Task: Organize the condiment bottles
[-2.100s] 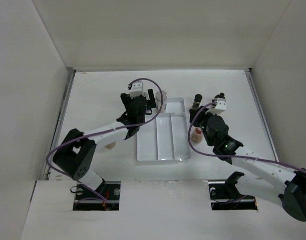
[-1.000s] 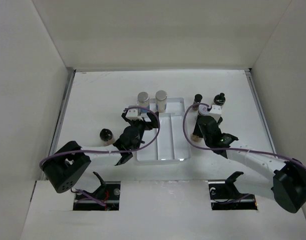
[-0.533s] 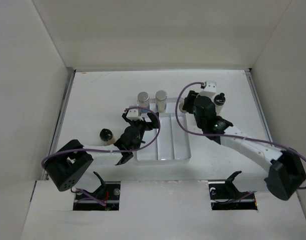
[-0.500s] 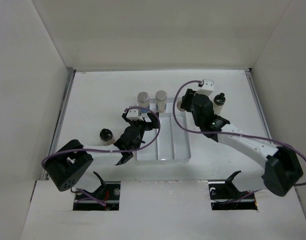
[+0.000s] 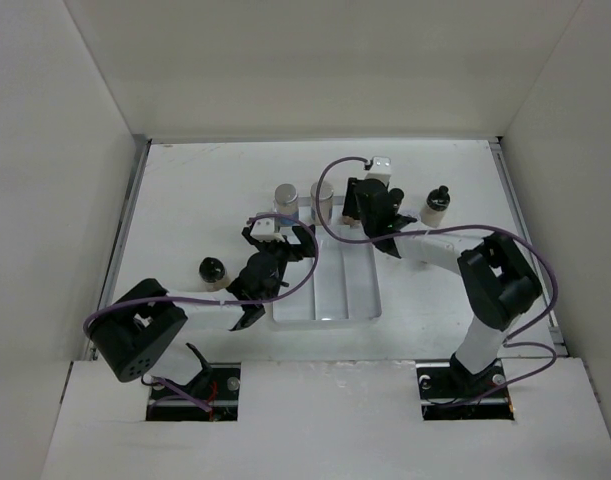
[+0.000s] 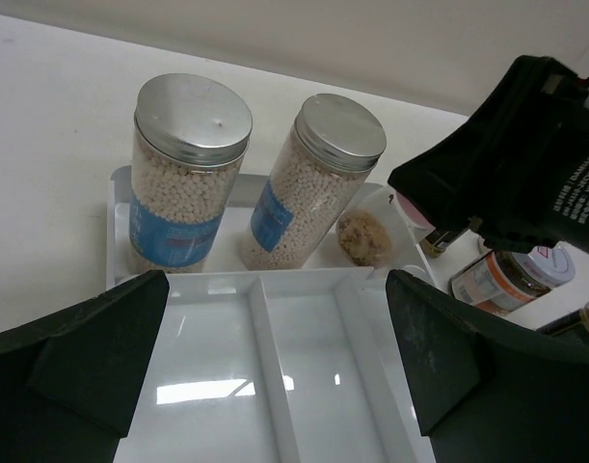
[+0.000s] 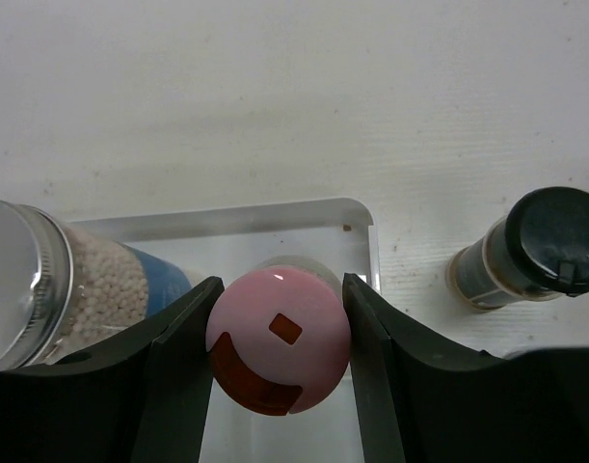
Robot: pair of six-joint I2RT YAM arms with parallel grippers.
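Observation:
My right gripper (image 5: 363, 212) (image 7: 280, 333) is shut on a pink-capped bottle (image 7: 279, 340) with beige contents (image 6: 368, 233). It holds the bottle upright in the far right corner of the white divided tray (image 5: 330, 300). Two silver-capped jars (image 5: 286, 194) (image 5: 322, 191) with blue labels stand in the tray's far end; they also show in the left wrist view (image 6: 190, 174) (image 6: 318, 179). My left gripper (image 5: 277, 232) (image 6: 275, 386) is open and empty over the tray's far left part. A black-capped bottle (image 5: 213, 270) stands left of the tray.
Another black-capped bottle (image 5: 437, 205) (image 7: 535, 246) stands right of the tray. An orange-labelled bottle (image 6: 511, 280) and a dark one (image 6: 437, 241) sit beyond the tray's right side. White walls enclose the table (image 5: 185, 190).
My right gripper has carried the pink-capped bottle left, from the table right of the tray to the tray's far right corner. My left gripper drew back from the silver-capped jars.

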